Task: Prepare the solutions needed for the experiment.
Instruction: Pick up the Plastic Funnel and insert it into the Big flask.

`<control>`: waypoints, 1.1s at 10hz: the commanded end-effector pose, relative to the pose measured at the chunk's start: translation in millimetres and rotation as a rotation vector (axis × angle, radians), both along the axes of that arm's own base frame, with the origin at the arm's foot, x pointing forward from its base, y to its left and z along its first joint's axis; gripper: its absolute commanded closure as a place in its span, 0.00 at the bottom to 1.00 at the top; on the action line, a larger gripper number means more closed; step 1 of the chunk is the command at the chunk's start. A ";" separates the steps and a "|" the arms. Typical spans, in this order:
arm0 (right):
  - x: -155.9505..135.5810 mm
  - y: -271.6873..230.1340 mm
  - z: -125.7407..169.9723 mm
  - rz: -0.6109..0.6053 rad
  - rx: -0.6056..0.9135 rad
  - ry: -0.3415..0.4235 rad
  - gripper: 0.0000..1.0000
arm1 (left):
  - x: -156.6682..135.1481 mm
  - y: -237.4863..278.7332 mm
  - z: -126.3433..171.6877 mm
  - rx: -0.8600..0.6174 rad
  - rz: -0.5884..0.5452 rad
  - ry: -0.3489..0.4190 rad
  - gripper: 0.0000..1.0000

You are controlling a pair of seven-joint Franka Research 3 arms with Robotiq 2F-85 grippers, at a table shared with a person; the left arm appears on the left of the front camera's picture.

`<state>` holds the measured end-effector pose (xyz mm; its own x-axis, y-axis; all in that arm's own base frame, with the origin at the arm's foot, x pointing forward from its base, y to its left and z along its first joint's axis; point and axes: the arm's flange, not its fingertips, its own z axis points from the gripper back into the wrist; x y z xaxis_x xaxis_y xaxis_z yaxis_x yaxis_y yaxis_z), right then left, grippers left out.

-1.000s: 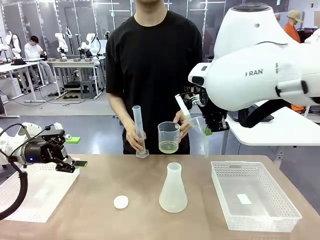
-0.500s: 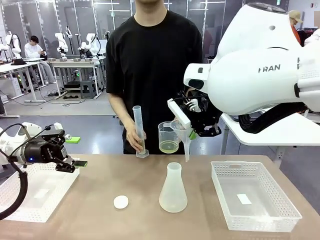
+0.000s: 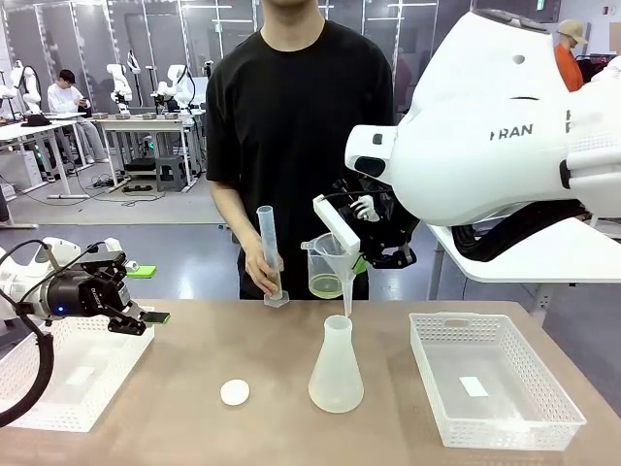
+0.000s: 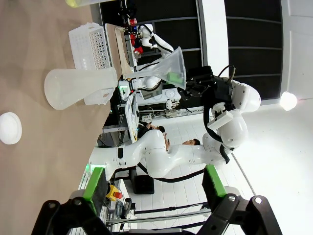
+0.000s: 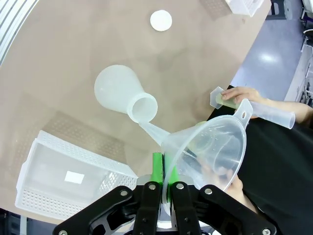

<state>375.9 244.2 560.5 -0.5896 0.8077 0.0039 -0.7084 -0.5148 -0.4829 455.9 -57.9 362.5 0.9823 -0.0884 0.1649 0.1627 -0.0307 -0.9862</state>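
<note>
1. The solution, a shallow layer of clear, pale yellow-green liquid point(image 3: 326, 286), lies in a transparent plastic beaker point(image 3: 317, 275) before the person.
2. The right gripper point(image 5: 164, 172) pinches a clear plastic funnel point(image 5: 211, 151) above the whitish conical flask point(image 3: 336, 374).
3. The left gripper point(image 3: 146, 316) gapes, empty.

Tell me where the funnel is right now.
Front view, centre: the funnel hangs pinched by its rim in the right gripper, its stem tip just above the mouth of the conical flask.

A laboratory: white workbenches point(image 3: 146, 121) stand far left; a conical flask point(image 3: 336, 374), measuring cylinder point(image 3: 269, 254) and beaker point(image 3: 316, 270) are at the near table point(image 3: 194, 359).
</note>
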 end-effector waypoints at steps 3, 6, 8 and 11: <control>-0.1 -0.6 0.8 0.000 -0.001 -0.003 0.96 | 0.9 -1.2 2.7 -0.016 0.007 -0.003 0.00; 2.9 3.9 -8.2 0.045 0.052 -0.003 0.96 | 0.9 -1.2 2.7 -0.016 0.007 -0.003 0.00; 7.1 6.2 -13.4 0.051 0.073 -0.010 0.96 | 0.9 -1.2 2.7 -0.016 0.007 -0.003 0.00; 12.1 8.4 -21.9 0.034 0.052 0.003 0.96 | 0.9 -1.2 2.7 -0.016 0.007 -0.003 0.00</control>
<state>385.9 255.5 545.2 -0.5956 0.8024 0.0369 -0.7084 -0.5030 -0.4952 455.9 -57.9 362.5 0.9823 -0.0884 0.1649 0.1628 -0.0307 -0.9862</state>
